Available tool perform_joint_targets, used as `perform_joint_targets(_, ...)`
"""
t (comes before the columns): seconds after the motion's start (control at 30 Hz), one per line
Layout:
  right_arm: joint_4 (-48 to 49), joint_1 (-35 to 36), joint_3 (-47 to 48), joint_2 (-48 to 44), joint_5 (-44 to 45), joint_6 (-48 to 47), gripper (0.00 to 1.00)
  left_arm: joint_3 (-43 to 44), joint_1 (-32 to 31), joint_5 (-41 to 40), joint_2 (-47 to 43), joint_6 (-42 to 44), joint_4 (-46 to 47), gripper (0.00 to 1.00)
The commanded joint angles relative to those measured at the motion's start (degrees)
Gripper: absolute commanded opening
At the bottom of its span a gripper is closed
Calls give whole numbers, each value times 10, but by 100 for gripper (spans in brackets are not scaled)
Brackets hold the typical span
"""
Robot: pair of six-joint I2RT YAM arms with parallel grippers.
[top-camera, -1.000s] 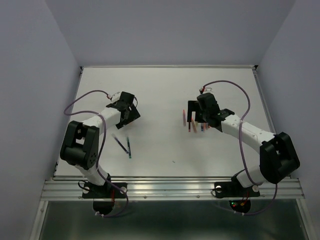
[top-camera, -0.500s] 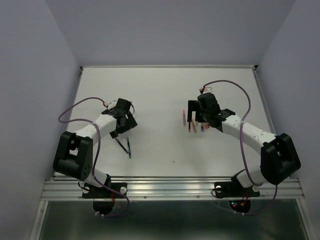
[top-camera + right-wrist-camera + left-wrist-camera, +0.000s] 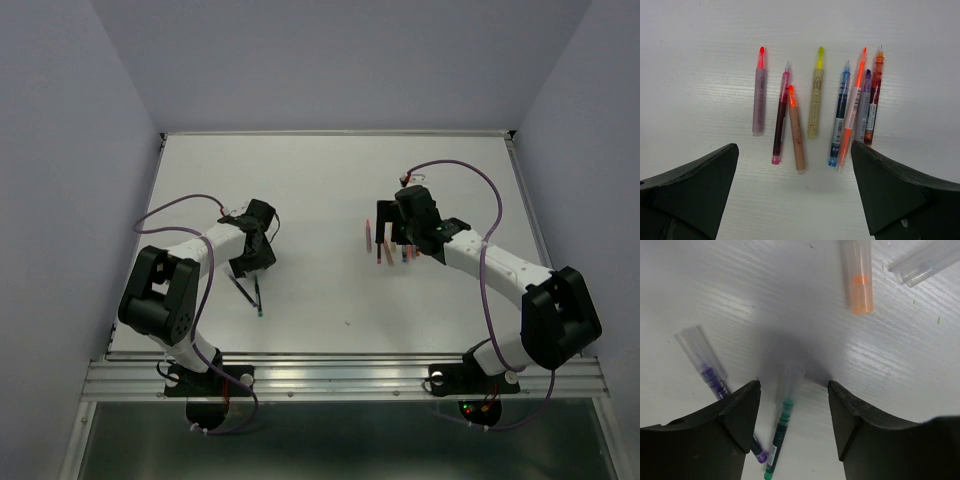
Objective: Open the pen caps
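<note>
The left gripper, jaws wide, is straddling the clear-capped thin green pen, apparently aligning a grasp; the right gripper, also wide, is hovering over uncapped coloured pens.

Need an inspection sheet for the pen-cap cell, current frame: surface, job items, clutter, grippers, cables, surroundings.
Surface: white table, a few tiny specks.
Job's things: eight pens side by side under the right wrist, tips bare. Green pen and purple pen under the left wrist, clear caps on. Two clear tubes, probably loose caps, one orange-ended, cut off by the frame edge.
Clutter: nothing seen.
Grippers: left gripper open, straddling the green pen's cap; contact cannot be told. Right gripper open over the row, holding nothing.
Cables: purple cables loop off each arm, away from the pens.
Surroundings: plain pale walls on three sides, metal rail at the near edge.
</note>
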Motion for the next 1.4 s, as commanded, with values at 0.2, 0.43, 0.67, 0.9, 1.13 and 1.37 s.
perform_joint_targets(0.2, 7, -3, -6, -13, 30, -9, 100, 16, -14, -17, 30, 7, -26, 49)
perform_joint_targets(0.43, 7, -3, -4, -10, 37, -9, 100, 11, -28, -10, 33, 2, -24, 27)
perform_joint_targets(0.67, 6, -3, -6, -11, 45, -7, 100, 8, -41, -6, 42, -2, -26, 0)
perform_joint_targets(0.9, 35, -3, -15, -40, -115, -70, 100, 13, -58, 29, -49, 3, 25, 0)
perform_joint_targets(1.13, 185, 2, -64, -73, -487, -66, 100, 10, -67, 66, -159, -40, 131, 0)
perform_joint_targets(1.37, 232, 86, -2, -4, -415, -24, 100, 25, -89, -16, -196, -109, 164, 0)
